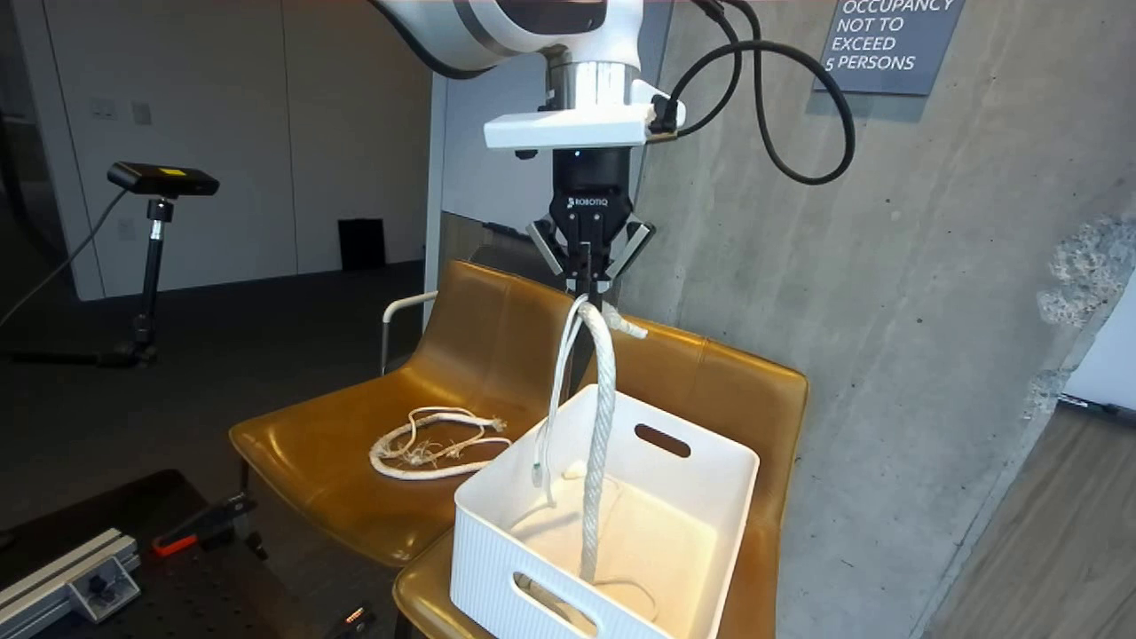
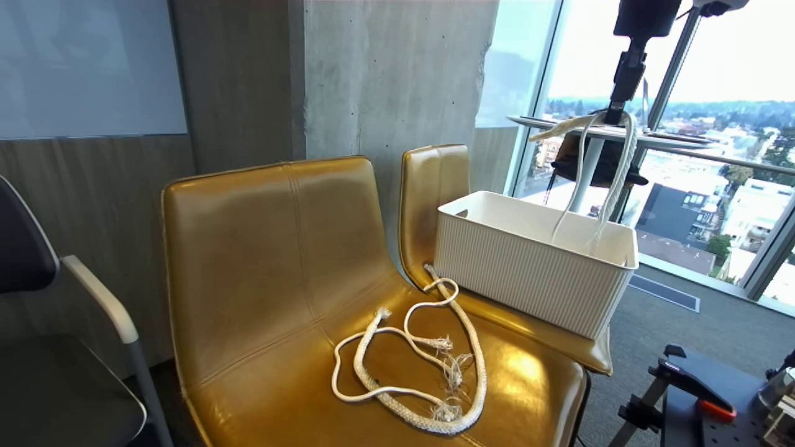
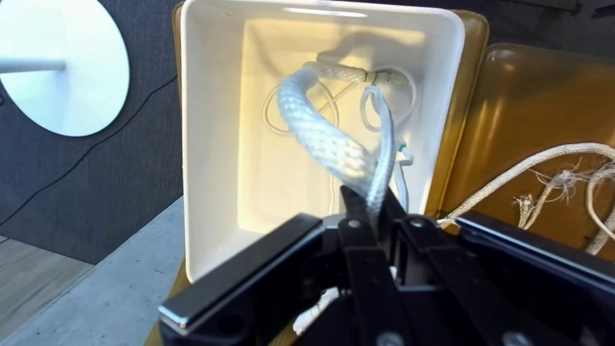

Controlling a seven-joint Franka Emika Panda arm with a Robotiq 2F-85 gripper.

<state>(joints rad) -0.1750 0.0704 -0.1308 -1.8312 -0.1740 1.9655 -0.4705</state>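
I hold my arm (image 1: 550, 40) overhead, bent at its last joint and pointing down above a tan chair (image 1: 737, 382). On that chair sits a white bin (image 1: 497, 550). Above it, my gripper (image 1: 587, 297) clamps a thick white rope (image 1: 603, 417), which hangs into the bin, a thinner cord (image 1: 556, 382) dangling alongside.

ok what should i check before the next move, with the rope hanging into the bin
1. End effector shut on the thick rope: ok.
2. Hanging part of that rope inside the white bin: ok.
3. Bin open side up on its brown chair: ok.
4. Neighbouring chair free of rope: not ok, a frayed rope lies on the seat.
5. Thin cord untangled from the thick rope: cannot tell.
6. Grip firm enough not to slip: cannot tell.
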